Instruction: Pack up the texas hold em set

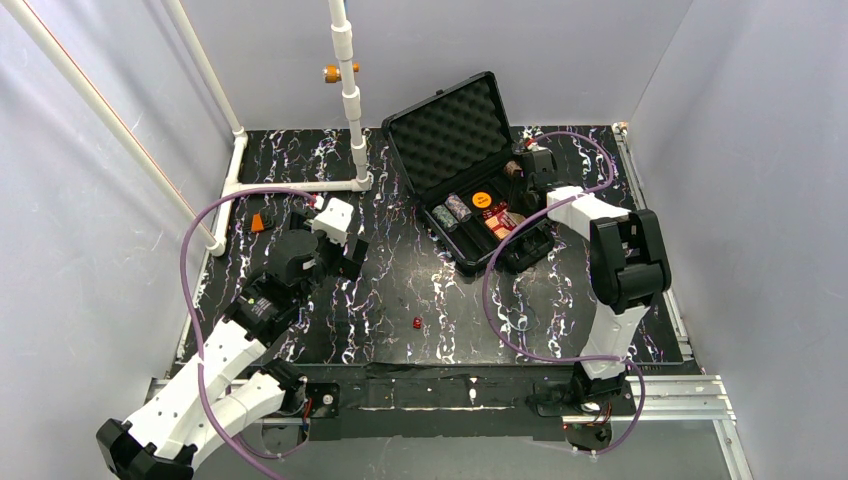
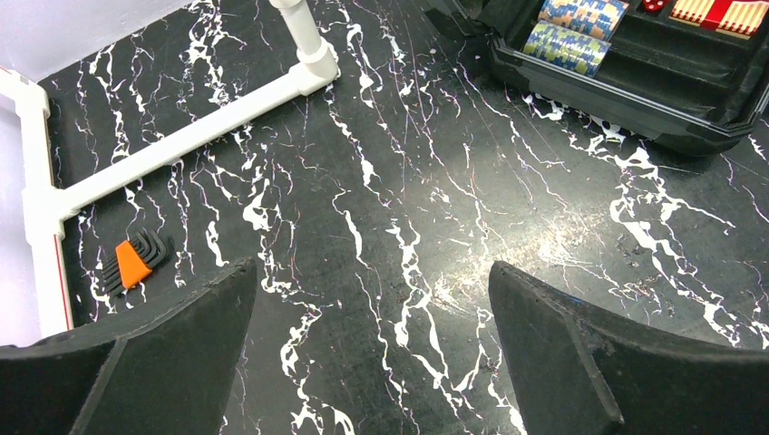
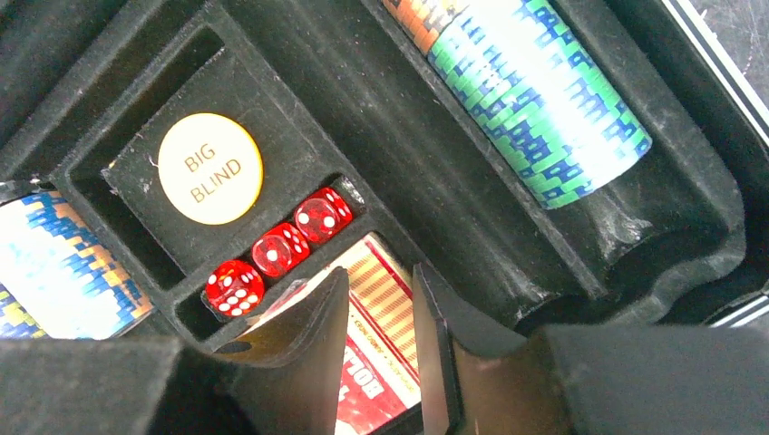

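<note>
The black case (image 1: pixel 520 255) of the texas hold em set lies open at the back right, its foam lid (image 1: pixel 450 130) raised. In its tray are chip stacks (image 1: pixel 451 212), an orange disc (image 1: pixel 481 199) and the red-yellow card box (image 1: pixel 500 224). My right gripper (image 1: pixel 518 186) hangs inside the case. Its jaws (image 3: pixel 381 272) stand narrowly open just over the card box (image 3: pixel 385 308), beside three red dice (image 3: pixel 277 249) and the "BIG BLIND" disc (image 3: pixel 210 168). One red die (image 1: pixel 417 322) lies loose on the table. My left gripper (image 1: pixel 350 258) (image 2: pixel 372 267) is wide open over bare table.
A white pipe frame (image 1: pixel 350 100) (image 2: pixel 181 136) stands at the back left. An orange hex key set (image 1: pixel 262 222) (image 2: pixel 134 263) lies by it. The case's near corner (image 2: pixel 689 109) shows in the left wrist view. Grey walls close in on three sides.
</note>
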